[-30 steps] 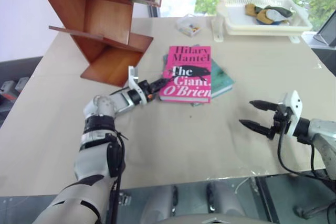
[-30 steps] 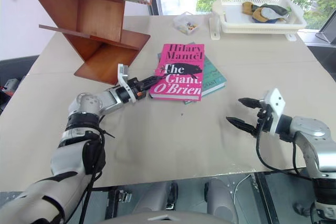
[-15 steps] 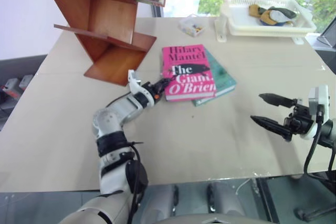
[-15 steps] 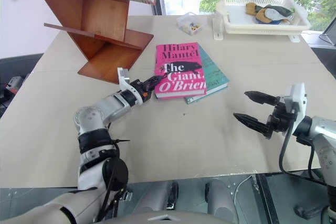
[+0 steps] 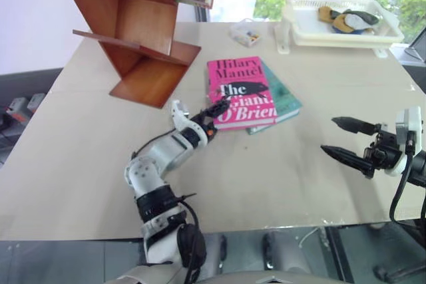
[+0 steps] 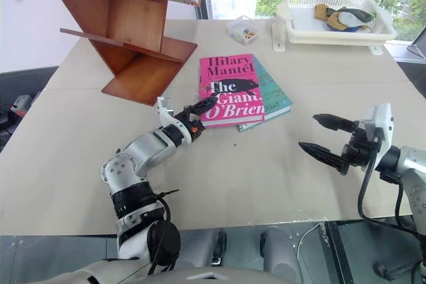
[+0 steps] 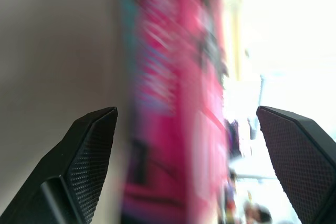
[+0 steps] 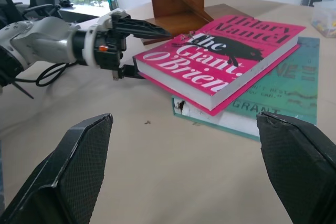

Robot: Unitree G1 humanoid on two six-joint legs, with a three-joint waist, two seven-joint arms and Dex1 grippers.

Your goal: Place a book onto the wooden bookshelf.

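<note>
The pink book [image 6: 229, 90] lies flat near the middle of the desk [image 6: 266, 171], stacked on a thinner teal book [image 6: 273, 94] whose right and near edges stick out from under it. The left pincer [image 6: 200, 115] sits at the pink book's near left corner with its black fingers spread wide apart: one finger [image 8: 144, 28] reaches over the cover and the other [image 8: 128, 72] lies low beside the book's near edge, so the corner sits between them, though whether either finger touches the book cannot be told. In the left wrist view the pink cover fills the space between the two open fingers. The right pincer [image 6: 326, 139] hangs above the desk at the right, well apart from both books, its two pointed fingers also open and aimed left toward them, with nothing between them. The wooden bookshelf [image 6: 130, 31] stands at the far left of the desk, its slanted reddish-brown panels forming open compartments, with its lowest panel resting on the desk just left of the books. At the far right is a white basket tray [image 6: 329, 28] holding some cloth items [image 6: 339, 12], and a small clear box [image 6: 241, 30] sits beside it on the left.
</note>
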